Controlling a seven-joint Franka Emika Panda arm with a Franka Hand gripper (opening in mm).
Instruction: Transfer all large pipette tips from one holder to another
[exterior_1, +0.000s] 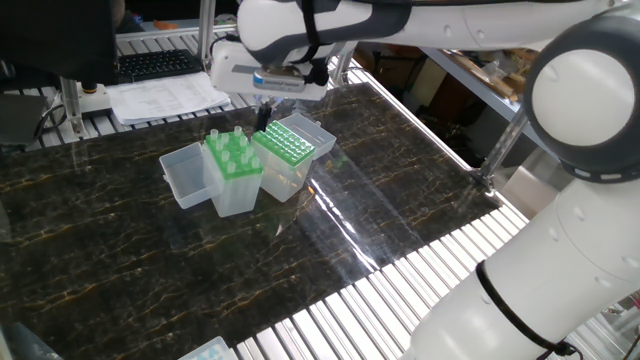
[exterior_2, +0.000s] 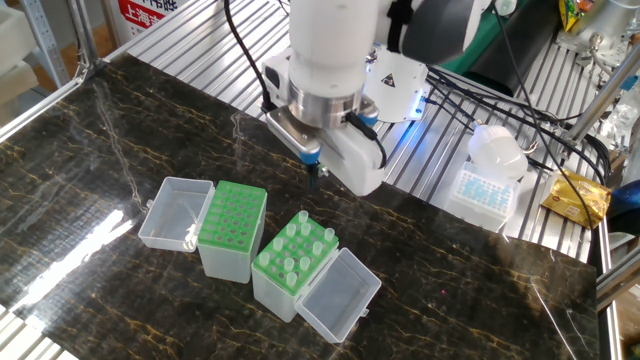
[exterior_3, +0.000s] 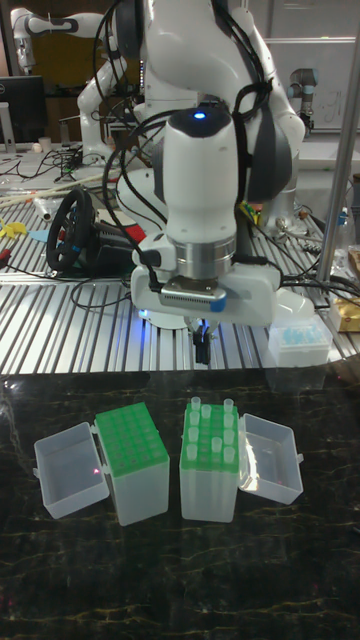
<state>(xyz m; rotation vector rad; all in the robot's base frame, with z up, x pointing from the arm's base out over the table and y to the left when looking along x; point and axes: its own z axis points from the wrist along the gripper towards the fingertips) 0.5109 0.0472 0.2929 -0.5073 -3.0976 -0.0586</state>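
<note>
Large pipette tips (exterior_2: 300, 243) stand upright w/ collars up in the green top of one clear holder (exterior_2: 283, 282); in the tall fixed view that's the box at approx. the 3 o'clock side of the pair, tips (exterior_3: 212, 424) filling only some of its plate. Its hinged lid (exterior_2: 338, 294) lies open on the counter (exterior_2: 480, 300), away from the other box. Second holder (exterior_2: 231, 231) sits just beside it, at 9 o'clock in the tall view, green plate (exterior_3: 131, 438) showing only bare holes, its own lid (exterior_3: 70, 470) flopped open on the far side. Both boxes rest on the dark marbled counter, side by side, walls nearly touching. The claw (exterior_3: 203, 347) hangs above the boxes, at 12 o'clock from the tip-holding one in the tall view, clear of the tips, not touching anything. Its dark fingers (exterior_2: 313, 176) point straight down and look close together w/ nothing visible between them, narrow gap at most. In one fixed view the claw (exterior_1: 264, 116) sits just behind the two holders, fingers small and hard to read.
</note>
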